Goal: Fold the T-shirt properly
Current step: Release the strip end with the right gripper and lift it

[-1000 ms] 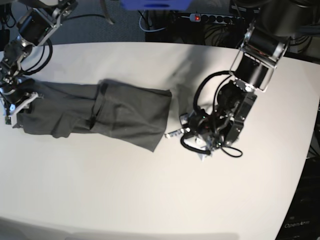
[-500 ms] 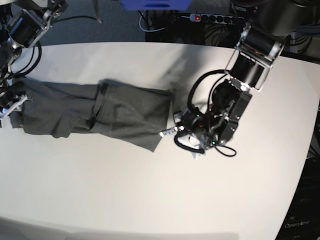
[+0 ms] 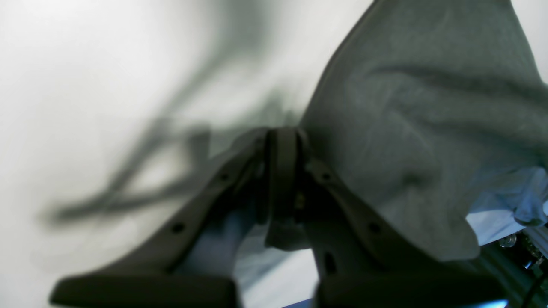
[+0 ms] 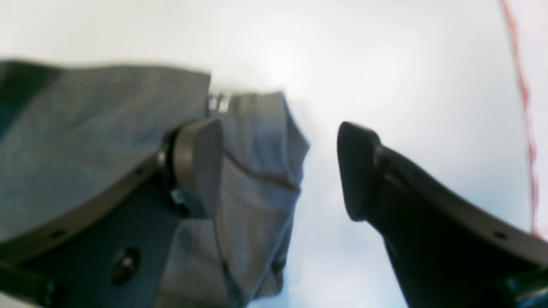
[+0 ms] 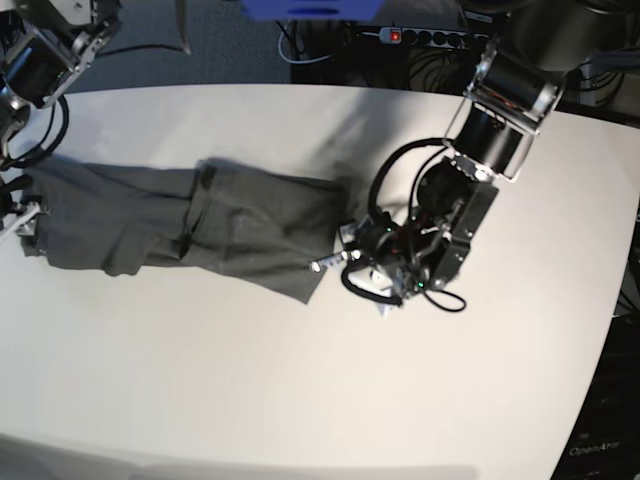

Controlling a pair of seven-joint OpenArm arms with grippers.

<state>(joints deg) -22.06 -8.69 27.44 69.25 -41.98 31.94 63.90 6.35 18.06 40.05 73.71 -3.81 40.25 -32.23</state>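
The dark grey T-shirt [image 5: 200,220] lies in a long folded band across the left half of the white table [image 5: 300,400]. My left gripper [image 5: 322,264] is shut, with its tips against the shirt's right edge. In the left wrist view the closed fingertips [image 3: 280,141] touch the cloth [image 3: 428,128], which lies behind the right finger; I cannot tell whether any cloth is pinched. My right gripper [image 5: 20,215] is at the shirt's left end. In the right wrist view it [image 4: 278,171] is open, with the shirt's edge [image 4: 257,171] lying between its fingers.
A power strip [image 5: 420,37] and cables lie on the floor behind the table's far edge. The table's curved right edge [image 5: 625,290] runs near the left arm's base. Bare tabletop fills the front and right.
My left gripper has slid left, from a gap beside the shirt up to its right edge. My right arm has shifted left and up at the shirt's left end.
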